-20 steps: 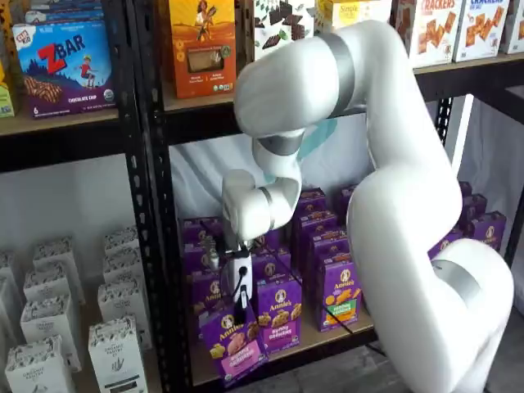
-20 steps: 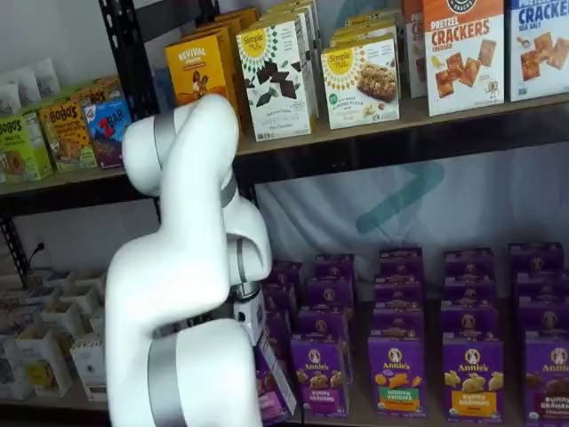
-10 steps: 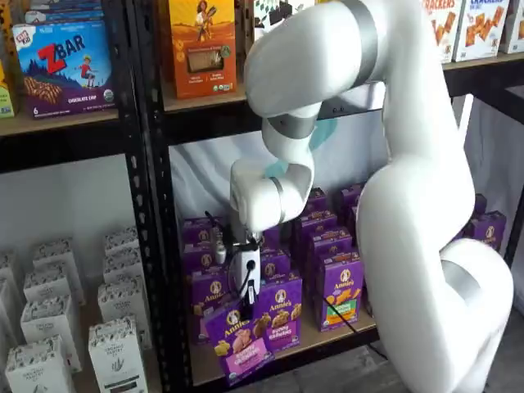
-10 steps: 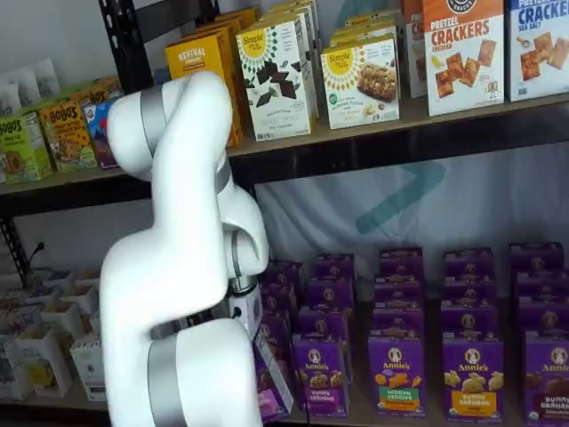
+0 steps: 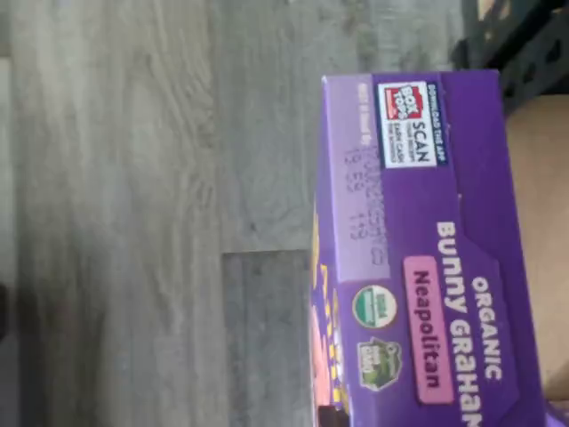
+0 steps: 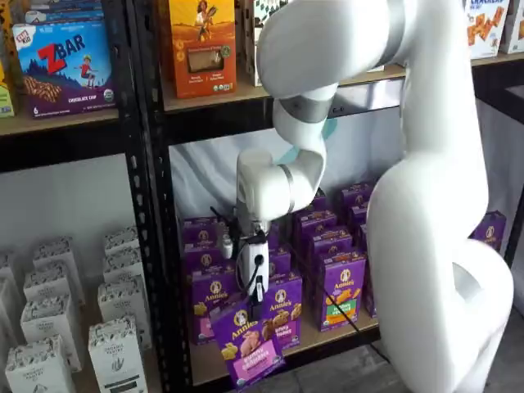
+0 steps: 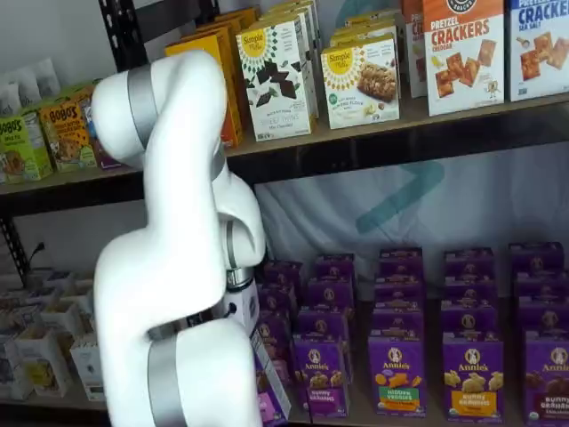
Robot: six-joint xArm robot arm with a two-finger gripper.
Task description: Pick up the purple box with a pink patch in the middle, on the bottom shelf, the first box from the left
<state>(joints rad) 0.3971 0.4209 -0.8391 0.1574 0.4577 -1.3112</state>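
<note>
In a shelf view the gripper (image 6: pixel 257 300) hung from the white arm (image 6: pixel 426 213) with its jaws closed on the top of the purple box (image 6: pixel 247 345), which tilted out past the front rail of the bottom shelf (image 6: pixel 323 340), clear of the row of purple cartons (image 6: pixel 340 286) behind it. The wrist view showed the box's top panel (image 5: pixel 418 258) marked Neapolitan, above a grey plank floor (image 5: pixel 133 222)

The purple box (image 6: pixel 246 342) hangs tilted under the gripper (image 6: pixel 255 296), before the bottom shelf's (image 6: pixel 323 337) front edge, other cartons (image 6: pixel 341 288) behind it.
</note>
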